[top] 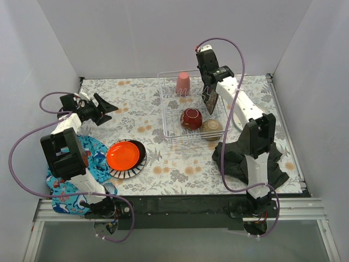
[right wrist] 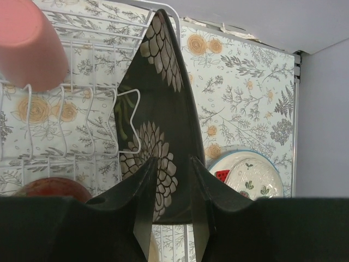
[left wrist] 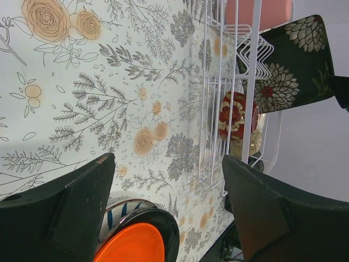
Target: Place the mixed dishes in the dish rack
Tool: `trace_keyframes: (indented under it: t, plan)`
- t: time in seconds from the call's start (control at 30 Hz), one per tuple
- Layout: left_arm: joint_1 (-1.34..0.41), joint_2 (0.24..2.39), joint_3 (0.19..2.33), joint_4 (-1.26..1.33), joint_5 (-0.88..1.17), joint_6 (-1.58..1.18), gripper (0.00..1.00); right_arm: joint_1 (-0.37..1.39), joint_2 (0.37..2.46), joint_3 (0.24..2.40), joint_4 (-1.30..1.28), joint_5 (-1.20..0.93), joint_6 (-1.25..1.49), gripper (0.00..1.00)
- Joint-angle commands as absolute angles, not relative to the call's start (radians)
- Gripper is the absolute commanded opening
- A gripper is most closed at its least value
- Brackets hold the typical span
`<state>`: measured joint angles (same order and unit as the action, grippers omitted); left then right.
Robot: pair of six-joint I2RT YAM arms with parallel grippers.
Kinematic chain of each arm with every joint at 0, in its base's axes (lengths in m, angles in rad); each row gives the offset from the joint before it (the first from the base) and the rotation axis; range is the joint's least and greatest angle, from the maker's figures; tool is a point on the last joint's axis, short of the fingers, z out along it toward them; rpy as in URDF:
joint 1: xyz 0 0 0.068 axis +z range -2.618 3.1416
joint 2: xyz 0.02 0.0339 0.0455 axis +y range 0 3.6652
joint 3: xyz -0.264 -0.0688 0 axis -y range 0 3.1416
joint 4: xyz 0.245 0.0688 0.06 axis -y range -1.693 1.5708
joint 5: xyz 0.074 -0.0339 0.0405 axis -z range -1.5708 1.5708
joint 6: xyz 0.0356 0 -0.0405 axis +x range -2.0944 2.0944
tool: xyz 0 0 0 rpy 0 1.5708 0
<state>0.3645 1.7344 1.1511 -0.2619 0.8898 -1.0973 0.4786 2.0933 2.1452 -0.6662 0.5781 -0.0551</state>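
Top external: pink cup (top: 183,83), red bowl (top: 191,118) racked; my right fingers (right wrist: 139,218) are part open around a black plate (top: 210,101), seemingly half-slotted; left fingers (left wrist: 82,202) released; orange plate (top: 122,155) waits.

Dish rack (top: 166,112): 1
Pink cup (top: 183,83): 1, beside the right tool (right wrist: 170,164)
Bowls: 2: red bowl (top: 191,118), tan-bottomed bowl (top: 211,129)
Plates: 5 visible: black floral plate (right wrist: 163,109) between the right tool's part-open fingers; white red-marked plate (right wrist: 248,174) beyond it; orange plate (top: 124,155), black plate (top: 144,151) and striped plate (top: 126,174) stacked near the left tool (left wrist: 166,161)
Cloths: 2: blue patterned cloth (top: 92,153), black cloth (top: 237,158)
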Motion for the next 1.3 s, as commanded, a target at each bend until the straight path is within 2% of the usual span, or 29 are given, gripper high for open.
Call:
trace_keyframes:
  t: [0.0,0.27,0.37,0.4,0.47,0.73,0.8,1.07,1.17,1.27]
  plan:
    - [0.368,1.683,1.152,-0.256,0.893,-1.088,0.79,0.466,2.126,2.221,-0.627,0.584,-0.089,0.38]
    - [0.368,1.701,1.16,-0.249,0.902,-1.098,0.79,0.459,2.114,2.253,-0.588,0.505,-0.117,0.37]
    - [0.37,1.71,1.152,-0.233,0.907,-1.111,0.79,0.46,2.079,2.232,-0.517,0.518,-0.139,0.41]
    - [0.368,1.712,1.149,-0.23,0.908,-1.117,0.79,0.46,2.071,2.224,-0.503,0.538,-0.153,0.49]
    - [0.368,1.718,1.146,-0.219,0.91,-1.126,0.79,0.46,2.075,2.224,-0.479,0.563,-0.188,0.55]
    - [0.379,1.73,1.161,-0.213,0.916,-1.138,0.79,0.46,2.152,2.232,-0.482,0.643,-0.267,0.57]
    - [0.379,1.726,1.157,-0.213,0.917,-1.137,0.79,0.459,2.178,2.233,-0.483,0.678,-0.275,0.6]
    - [0.379,1.713,1.137,-0.206,0.914,-1.143,0.79,0.448,2.218,2.246,-0.483,0.677,-0.301,0.58]
    - [0.379,1.71,1.135,-0.206,0.913,-1.144,0.79,0.44,2.218,2.243,-0.488,0.673,-0.279,0.53]
    - [0.379,1.709,1.131,-0.203,0.911,-1.147,0.79,0.431,2.215,2.23,-0.495,0.673,-0.253,0.4]
